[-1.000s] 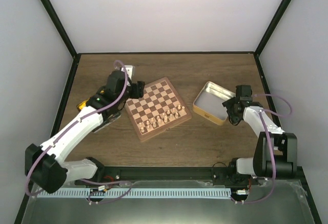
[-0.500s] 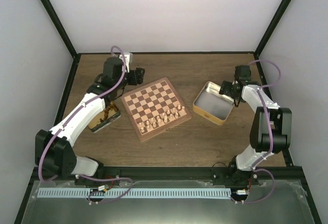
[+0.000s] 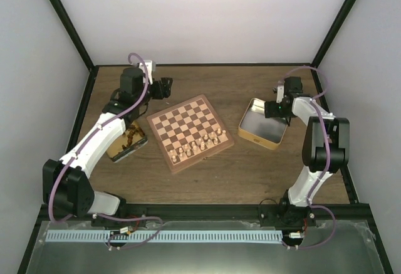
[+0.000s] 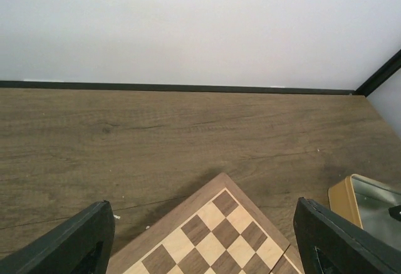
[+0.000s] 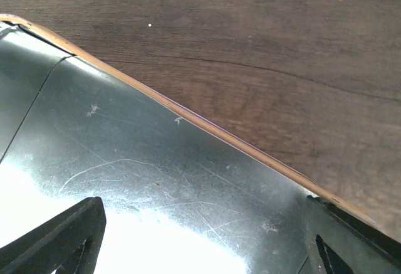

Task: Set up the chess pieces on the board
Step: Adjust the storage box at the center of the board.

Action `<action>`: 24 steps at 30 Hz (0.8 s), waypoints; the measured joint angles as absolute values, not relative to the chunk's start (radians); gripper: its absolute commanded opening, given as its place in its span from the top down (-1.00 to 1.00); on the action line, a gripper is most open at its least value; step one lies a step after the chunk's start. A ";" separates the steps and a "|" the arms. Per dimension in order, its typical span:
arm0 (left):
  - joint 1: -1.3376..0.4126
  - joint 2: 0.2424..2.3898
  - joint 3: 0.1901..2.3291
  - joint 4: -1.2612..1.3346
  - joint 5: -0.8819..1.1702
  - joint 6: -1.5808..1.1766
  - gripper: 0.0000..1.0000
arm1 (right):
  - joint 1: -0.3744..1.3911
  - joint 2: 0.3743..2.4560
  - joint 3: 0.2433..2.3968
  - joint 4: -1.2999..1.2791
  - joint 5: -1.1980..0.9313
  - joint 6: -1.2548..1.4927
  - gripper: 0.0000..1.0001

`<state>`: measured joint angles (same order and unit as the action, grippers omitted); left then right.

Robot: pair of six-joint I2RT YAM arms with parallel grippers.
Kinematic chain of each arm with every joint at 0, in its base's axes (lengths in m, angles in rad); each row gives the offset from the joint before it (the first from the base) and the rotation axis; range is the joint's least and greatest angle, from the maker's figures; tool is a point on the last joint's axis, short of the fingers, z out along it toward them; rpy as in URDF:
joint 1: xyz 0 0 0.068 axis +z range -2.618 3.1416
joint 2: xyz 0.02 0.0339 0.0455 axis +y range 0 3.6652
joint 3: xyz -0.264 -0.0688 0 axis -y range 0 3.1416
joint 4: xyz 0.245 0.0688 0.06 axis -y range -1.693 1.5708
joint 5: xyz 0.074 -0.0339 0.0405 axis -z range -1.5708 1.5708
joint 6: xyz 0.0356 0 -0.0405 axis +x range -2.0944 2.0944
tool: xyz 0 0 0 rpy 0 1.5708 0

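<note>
The board [image 3: 182, 121] lies tilted at mid-table, with several pale chess pieces [image 3: 202, 143] standing on its near rows. Its far squares are bare. My left gripper [image 3: 164, 88] hovers open and empty just beyond the board's far-left corner. In the left wrist view that corner of the board [image 4: 219, 236] lies between my dark fingers [image 4: 69, 246], and the left gripper [image 4: 202, 239] holds nothing. My right gripper [image 3: 271, 108] hangs open over the far edge of an empty tin [image 3: 266, 133]. In the right wrist view the right gripper [image 5: 203, 239] is open above the tin's scratched metal floor [image 5: 144, 173].
A second tin [image 3: 127, 143] with dark contents lies under my left forearm, left of the board. The gold rim [image 5: 207, 126] of the empty tin crosses the right wrist view diagonally. That tin [image 4: 369, 205] also shows at the right edge of the left wrist view. Black frame posts border the table.
My left gripper has drawn back from the board's left edge toward the far left. The right arm has swung from the tin's near right side to its far edge, and its jaws have opened wider.
</note>
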<state>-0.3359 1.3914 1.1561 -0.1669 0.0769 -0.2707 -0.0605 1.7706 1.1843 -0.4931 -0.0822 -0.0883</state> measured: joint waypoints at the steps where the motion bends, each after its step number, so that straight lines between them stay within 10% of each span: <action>1: -0.334 1.391 1.156 -0.167 0.077 -0.274 -0.60 | -0.060 1.780 1.193 -0.493 -0.087 -0.100 -0.72; 24: -0.327 1.407 1.163 -0.166 0.110 -0.284 -0.60 | -0.060 1.766 1.277 -0.506 -0.179 -0.176 -1.00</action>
